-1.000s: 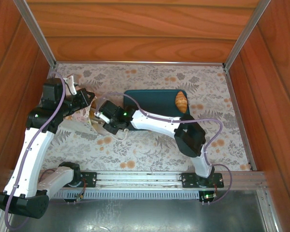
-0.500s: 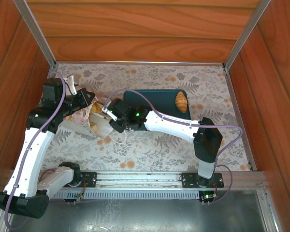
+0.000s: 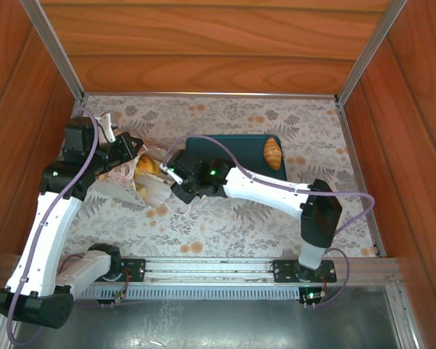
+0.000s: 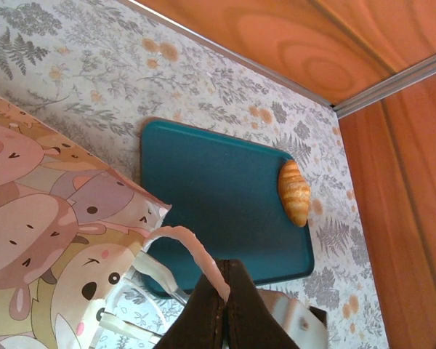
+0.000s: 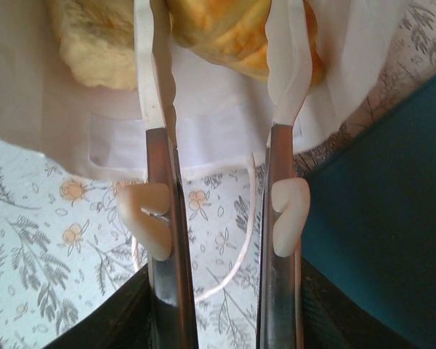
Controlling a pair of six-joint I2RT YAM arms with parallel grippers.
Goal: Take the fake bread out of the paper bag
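Left end effector (image 4: 225, 280) is clamped on the paper bag's (image 4: 36, 240) cord handle (image 4: 196, 251). My right end effector (image 5: 219, 43) straddles a piece of fake bread (image 5: 236, 33) at the bag mouth, and I can't tell if it's actually pinching. One croissant (image 4: 294, 190) sits on the tray (image 4: 218, 189).

Two golden-brown toy pastries (image 5: 229, 33) run off the upper edge inside the white paper bag (image 5: 203, 138); we cannot tell whether the right claw (image 5: 216, 11) grips one.

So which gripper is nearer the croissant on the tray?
Right. The right gripper is at the mouth of the paper bag, left of the tray; the left gripper, pinching its handle, is farther from the croissant.
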